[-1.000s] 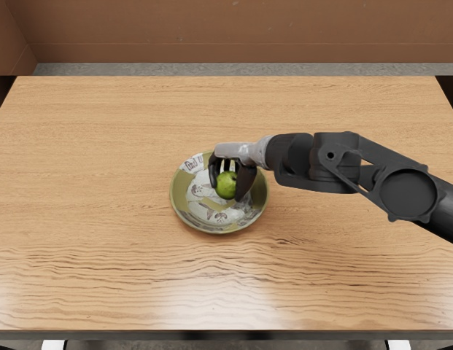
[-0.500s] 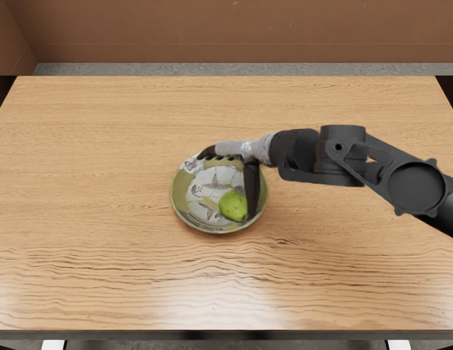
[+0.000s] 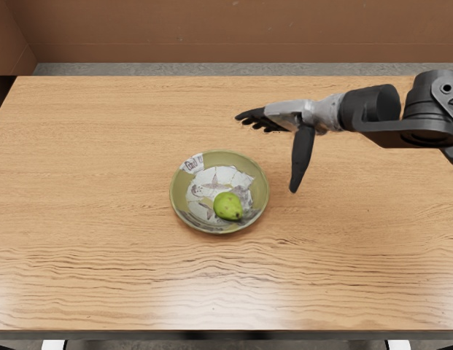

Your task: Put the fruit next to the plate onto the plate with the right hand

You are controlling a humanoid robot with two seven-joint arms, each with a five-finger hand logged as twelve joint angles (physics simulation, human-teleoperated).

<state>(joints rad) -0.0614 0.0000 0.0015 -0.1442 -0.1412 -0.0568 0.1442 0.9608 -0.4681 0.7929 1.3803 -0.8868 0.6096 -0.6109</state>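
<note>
The plate (image 3: 175,195) sits mid-tabletop (image 3: 102,146), and the green fruit (image 3: 228,206) now lies inside it, on its right half, touched by nothing. 0.5 s back the right hand (image 3: 284,119) hung over the plate's far rim. It has since pulled away, up and right of the plate, fingers spread, thumb dangling, holding nothing. I'd judge the placing done, with only the retreat left.

The right hand (image 3: 284,119) is finished in pale silver-grey across the palm and fitted with five slim black fingers (image 3: 252,117). Directly behind the hand, a matte dark grey cylindrical forearm (image 3: 368,108) is seen. Farther behind the hand, a rounded dark joint housing (image 3: 432,109) is marked by a small circular hole.
</note>
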